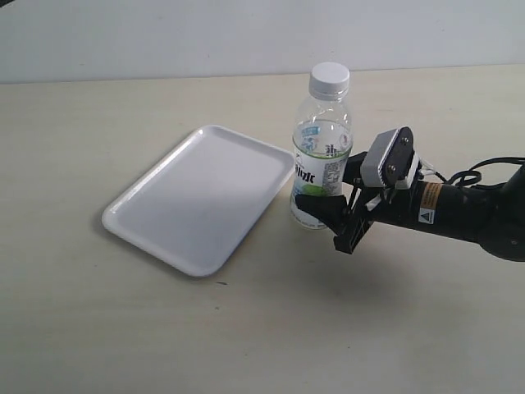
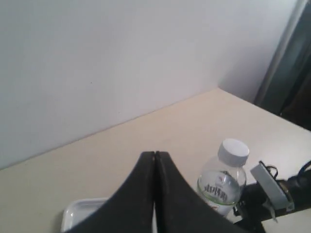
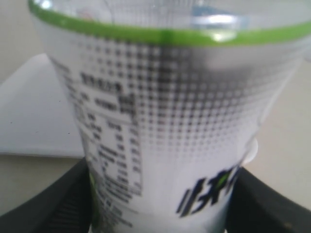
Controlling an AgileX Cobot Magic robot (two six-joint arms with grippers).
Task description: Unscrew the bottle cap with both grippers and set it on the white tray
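Observation:
The clear bottle (image 1: 321, 156) stands upright on the table just right of the white tray (image 1: 197, 197), with the white ribbed cap (image 1: 330, 76) screwed on its neck. My right gripper (image 1: 330, 215) is shut on the bottle's lower labelled body, one black finger on each side. In the right wrist view the label (image 3: 160, 121) fills the frame between the fingers (image 3: 48, 208). My left gripper (image 2: 154, 155) is shut on nothing and held high, looking down at the bottle (image 2: 221, 187), its cap (image 2: 233, 150) and a tray corner (image 2: 80, 211). It is outside the exterior view.
The pale wooden table (image 1: 246, 328) stretches around the tray and bottle, with a white wall (image 1: 164, 33) behind. The right arm with its white-grey block (image 1: 390, 156) and cables (image 1: 476, 174) reaches in from the right edge. A dark curtain (image 2: 291, 68) stands at the far side.

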